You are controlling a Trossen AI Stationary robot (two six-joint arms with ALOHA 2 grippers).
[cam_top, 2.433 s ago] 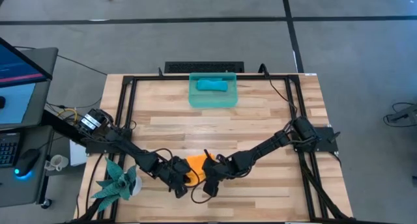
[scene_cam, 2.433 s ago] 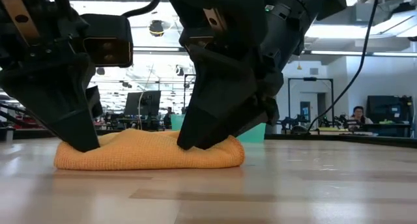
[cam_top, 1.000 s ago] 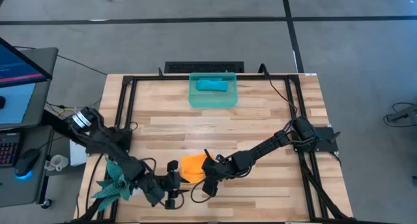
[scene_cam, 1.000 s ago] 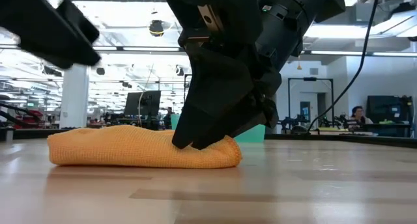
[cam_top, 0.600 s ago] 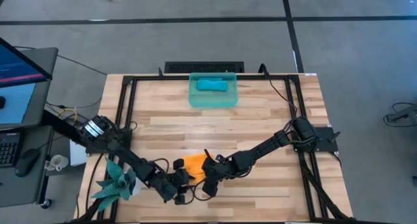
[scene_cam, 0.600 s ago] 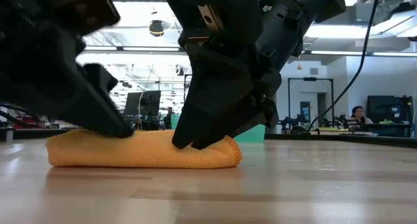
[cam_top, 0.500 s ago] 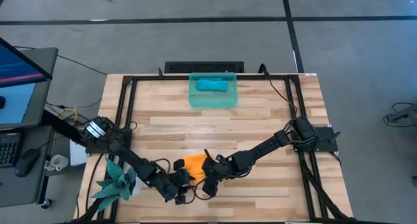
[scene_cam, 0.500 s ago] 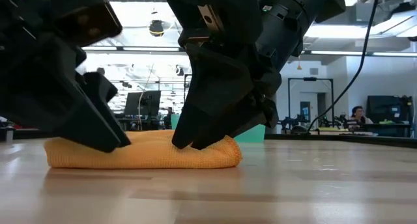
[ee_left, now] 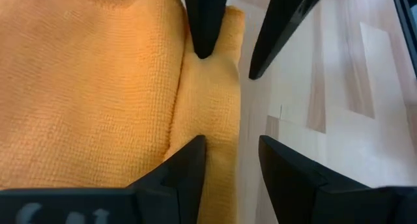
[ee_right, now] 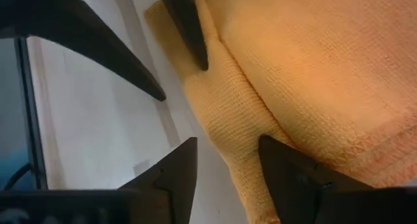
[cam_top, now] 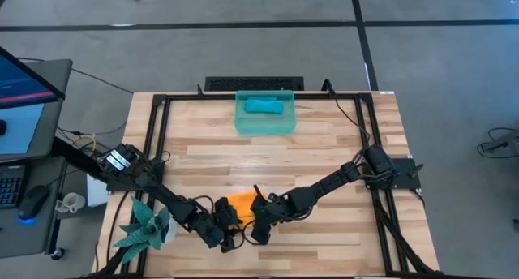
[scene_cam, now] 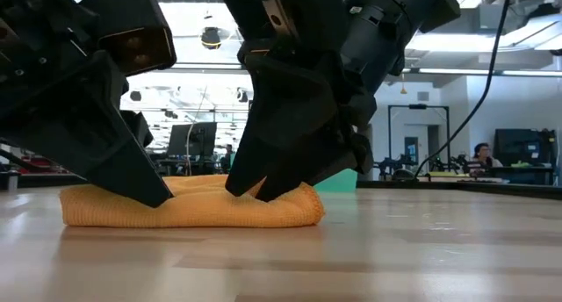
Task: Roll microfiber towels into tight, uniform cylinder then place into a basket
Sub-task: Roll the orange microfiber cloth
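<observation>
A second earlier the left gripper (cam_top: pixel 225 235) had been off the orange towel (cam_top: pixel 241 206) near the table's (cam_top: pixel 324 149) front edge; now it was down at the towel's left end, jaws spread, one finger on the rolled edge and one on bare wood. The right gripper (cam_top: pixel 258 230) kept to the towel's right end, jaws parted astride the same fold. At the far edge the basket (cam_top: pixel 264 122) held the blue towel (cam_top: pixel 263 106), rolled up.

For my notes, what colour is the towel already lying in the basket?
Teal-blue towel, in the basket; the high view shows it best.
</observation>
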